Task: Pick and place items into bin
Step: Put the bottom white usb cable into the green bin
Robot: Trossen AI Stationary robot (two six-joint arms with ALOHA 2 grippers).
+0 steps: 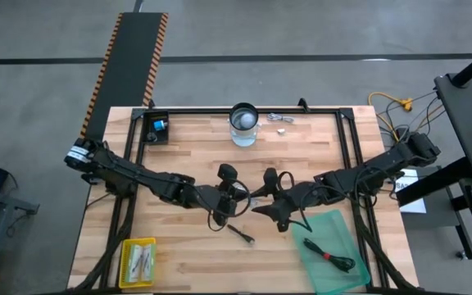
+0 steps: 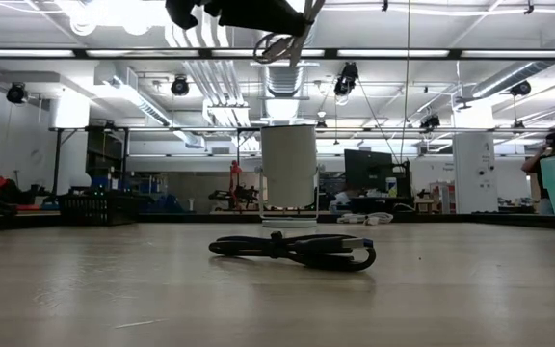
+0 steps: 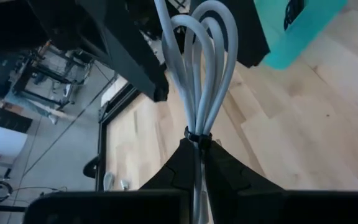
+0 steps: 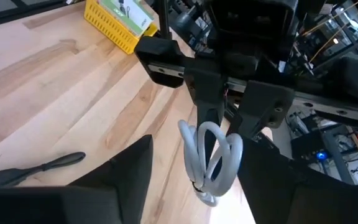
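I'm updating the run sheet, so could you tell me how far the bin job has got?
Done: a black cable with red tip lies in the teal bin. In hand: the left gripper holds the short white cable above the table, the open right gripper facing it. Left: a black cable on the table.

no legible text, labels or numbers anywhere

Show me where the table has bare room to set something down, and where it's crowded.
Bare wood: the strip between the yellow basket and the green bin, apart from a short black cable; also between the black tray and the jar. Crowded: the middle, where the left gripper, holding a white cable, meets the right gripper.
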